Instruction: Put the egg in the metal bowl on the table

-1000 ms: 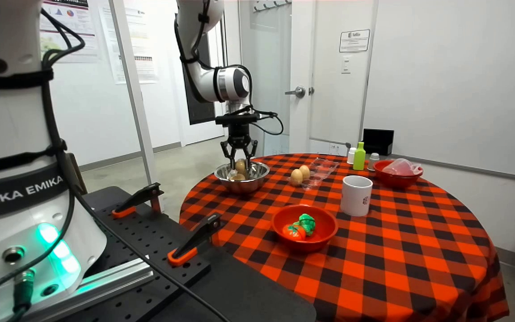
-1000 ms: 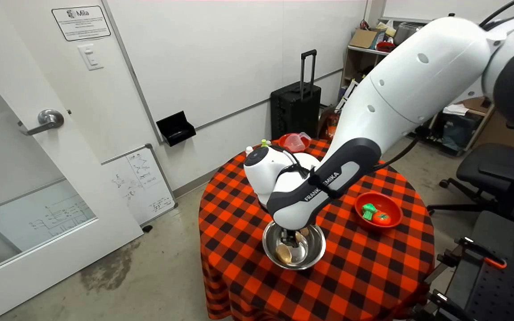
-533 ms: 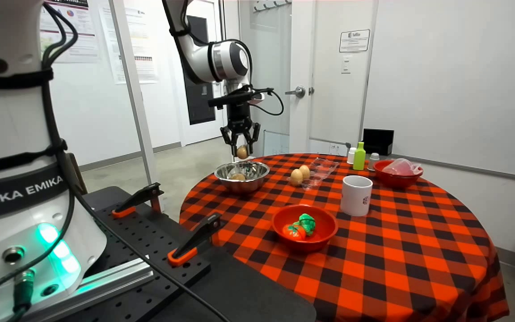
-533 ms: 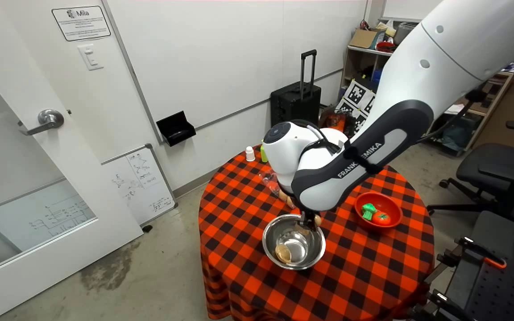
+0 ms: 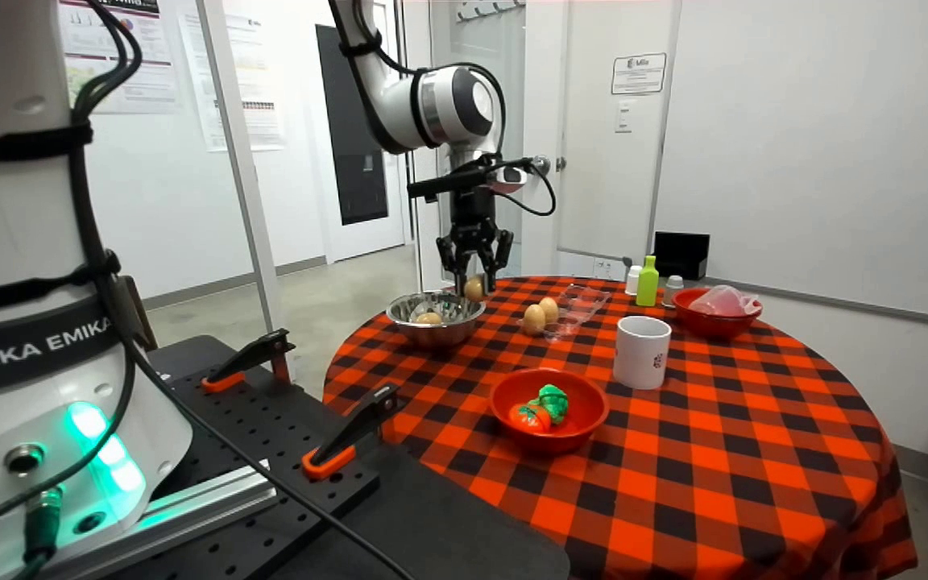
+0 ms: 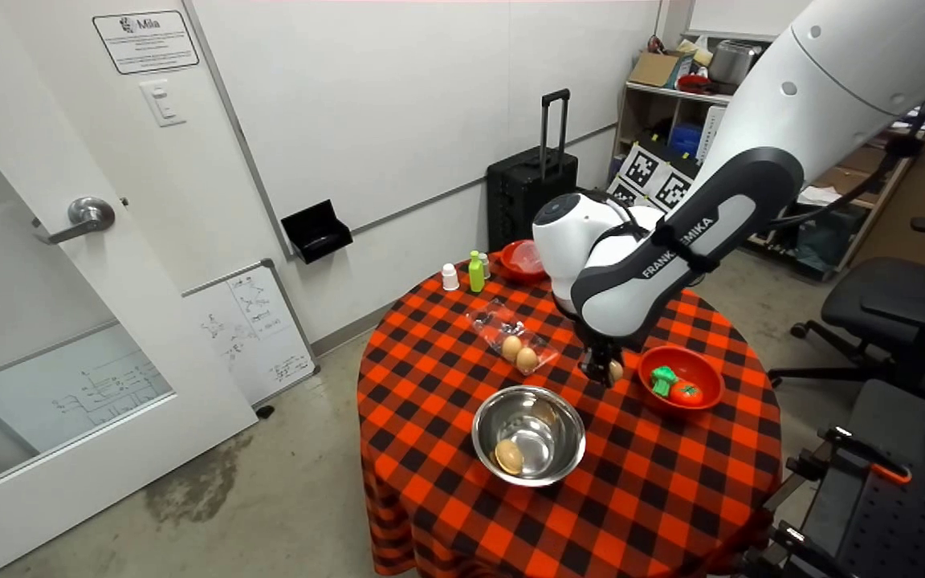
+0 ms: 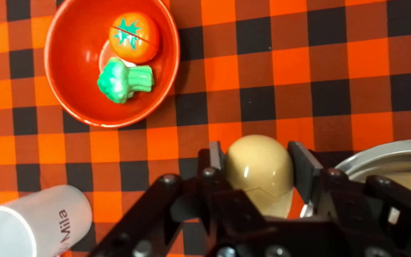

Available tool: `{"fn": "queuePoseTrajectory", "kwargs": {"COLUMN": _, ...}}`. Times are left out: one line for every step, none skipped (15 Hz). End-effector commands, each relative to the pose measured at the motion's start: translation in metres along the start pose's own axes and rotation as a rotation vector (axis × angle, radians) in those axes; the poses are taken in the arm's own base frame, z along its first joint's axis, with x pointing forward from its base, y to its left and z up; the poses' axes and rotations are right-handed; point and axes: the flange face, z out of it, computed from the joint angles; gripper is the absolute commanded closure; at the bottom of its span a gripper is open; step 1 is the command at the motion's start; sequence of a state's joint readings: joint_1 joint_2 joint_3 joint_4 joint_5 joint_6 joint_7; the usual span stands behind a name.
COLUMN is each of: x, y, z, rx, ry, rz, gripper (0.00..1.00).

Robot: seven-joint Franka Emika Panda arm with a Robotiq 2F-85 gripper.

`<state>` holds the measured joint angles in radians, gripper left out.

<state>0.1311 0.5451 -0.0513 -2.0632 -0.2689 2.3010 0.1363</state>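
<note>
My gripper point(image 7: 258, 157) is shut on a tan egg point(image 7: 259, 171), with one finger pad on each side. The gripper point(image 5: 475, 287) holds this egg above the table point(image 5: 722, 451), beside the metal bowl point(image 5: 432, 334). In an exterior view the held egg point(image 6: 616, 371) is between the metal bowl point(image 6: 528, 389) and a red bowl. Another egg point(image 6: 508, 457) lies inside the metal bowl. Two more eggs point(image 6: 511, 348) point(image 6: 527, 360) sit at the clear plastic carton. In the wrist view part of the metal bowl point(image 7: 387, 153) shows at the right edge.
A red bowl point(image 7: 62, 71) with a toy tomato and broccoli stands near the gripper. A white mug point(image 5: 643, 353) stands behind it. The clear carton point(image 5: 583, 302), a green bottle point(image 5: 648, 282), small white shakers and a smaller red bowl point(image 5: 714, 322) are farther back.
My gripper has risen out of the metal bowl with the egg in it, then moved sideways, past the bowl's rim toward the red bowl's side. The other egg stays in the bowl.
</note>
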Motion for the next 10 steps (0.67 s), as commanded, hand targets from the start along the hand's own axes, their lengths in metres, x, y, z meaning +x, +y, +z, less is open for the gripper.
{"fn": "queuePoseTrajectory", "kwargs": {"x": 0.011, "y": 0.026, "z": 0.028, "rx": 0.043, "ry": -0.004, "rz": 0.056, "gripper": 0.77}}
{"fn": "queuePoseTrajectory", "kwargs": {"x": 0.017, "y": 0.031, "z": 0.037, "rx": 0.052, "ry": -0.003, "rz": 0.070, "gripper": 0.77}}
{"fn": "queuePoseTrajectory", "kwargs": {"x": 0.023, "y": 0.036, "z": 0.046, "rx": 0.060, "ry": -0.004, "rz": 0.079, "gripper": 0.77}}
{"fn": "queuePoseTrajectory", "kwargs": {"x": 0.030, "y": 0.040, "z": 0.054, "rx": 0.064, "ry": -0.007, "rz": 0.091, "gripper": 0.77}}
{"fn": "queuePoseTrajectory", "kwargs": {"x": 0.037, "y": 0.043, "z": 0.061, "rx": 0.071, "ry": -0.009, "rz": 0.101, "gripper": 0.77}}
{"fn": "queuePoseTrajectory", "kwargs": {"x": 0.044, "y": 0.046, "z": 0.068, "rx": 0.073, "ry": -0.014, "rz": 0.118, "gripper": 0.77}}
{"fn": "queuePoseTrajectory", "kwargs": {"x": 0.051, "y": 0.049, "z": 0.073, "rx": 0.077, "ry": -0.015, "rz": 0.126, "gripper": 0.77}}
{"fn": "queuePoseTrajectory", "kwargs": {"x": 0.059, "y": 0.051, "z": 0.077, "rx": 0.085, "ry": -0.014, "rz": 0.136, "gripper": 0.77}}
{"fn": "queuePoseTrajectory", "kwargs": {"x": 0.065, "y": 0.053, "z": 0.079, "rx": 0.086, "ry": -0.012, "rz": 0.143, "gripper": 0.77}}
{"fn": "queuePoseTrajectory", "kwargs": {"x": 0.071, "y": 0.055, "z": 0.082, "rx": 0.088, "ry": -0.010, "rz": 0.152, "gripper": 0.77}}
